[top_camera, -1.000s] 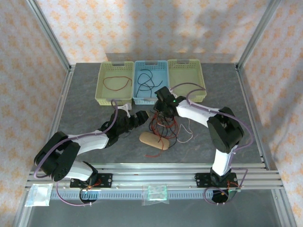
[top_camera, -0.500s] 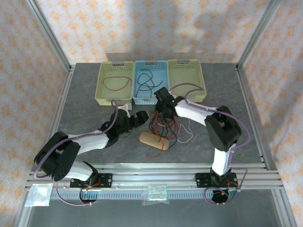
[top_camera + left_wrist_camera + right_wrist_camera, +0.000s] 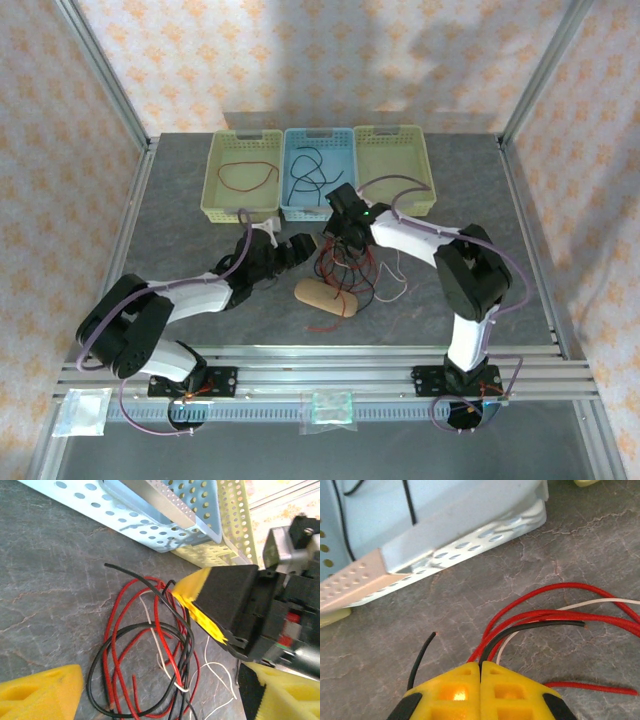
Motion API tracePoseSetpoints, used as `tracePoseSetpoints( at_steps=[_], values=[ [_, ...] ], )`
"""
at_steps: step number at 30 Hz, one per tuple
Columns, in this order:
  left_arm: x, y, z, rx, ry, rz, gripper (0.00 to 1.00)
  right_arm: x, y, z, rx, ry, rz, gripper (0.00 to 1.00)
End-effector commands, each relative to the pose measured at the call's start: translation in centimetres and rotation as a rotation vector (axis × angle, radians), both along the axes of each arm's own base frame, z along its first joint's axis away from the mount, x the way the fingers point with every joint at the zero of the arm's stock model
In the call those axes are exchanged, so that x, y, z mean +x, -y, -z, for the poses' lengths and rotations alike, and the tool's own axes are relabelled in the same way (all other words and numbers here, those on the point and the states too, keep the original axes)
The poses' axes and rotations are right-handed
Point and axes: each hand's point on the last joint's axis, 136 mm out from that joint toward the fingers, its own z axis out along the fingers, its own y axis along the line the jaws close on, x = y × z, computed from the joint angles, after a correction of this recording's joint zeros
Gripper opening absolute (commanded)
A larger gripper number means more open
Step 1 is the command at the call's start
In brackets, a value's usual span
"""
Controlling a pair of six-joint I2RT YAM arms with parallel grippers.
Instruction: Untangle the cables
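- table (image 3: 180,260): cables (image 3: 352,272) heaped just in front of blue basket (image 3: 318,195).
- left gripper (image 3: 300,246) spread, empty, just beside heap.
- right gripper (image 3: 480,666) pinched on red and black strands.
- cables look light, limp, snaggy; grab one strand near a free end.

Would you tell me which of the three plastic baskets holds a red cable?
The pale yellow perforated plastic basket on the left, with a red wire loop inside. The blue middle basket holds black wires; the right yellow basket, none.

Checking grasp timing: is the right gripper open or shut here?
Shut. The right gripper has its yellow fingertips pressed together, with red and black cables running out from between them.
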Motion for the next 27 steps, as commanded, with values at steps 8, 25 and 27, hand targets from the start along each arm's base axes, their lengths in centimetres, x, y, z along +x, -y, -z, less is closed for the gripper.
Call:
tracePoseSetpoints(
  at_steps=[8, 25, 27],
  values=[
    [4.4, 3.3, -1.7, -0.012, 0.018, -0.005, 0.86, -1.9, 1.4, -9.2, 0.13, 0.177, -0.006, 0.0],
    [3.9, 8.2, 3.2, 0.041, -0.086, 0.093, 0.87, -3.2, 3.1, -23.7, 0.291, 0.478, -0.014, 0.0],
    [3.7, 8.2, 3.7, 0.046, -0.093, 0.095, 0.87, -3.1, 3.5, -25.6, 0.291, 0.525, -0.007, 0.0]
  ],
)
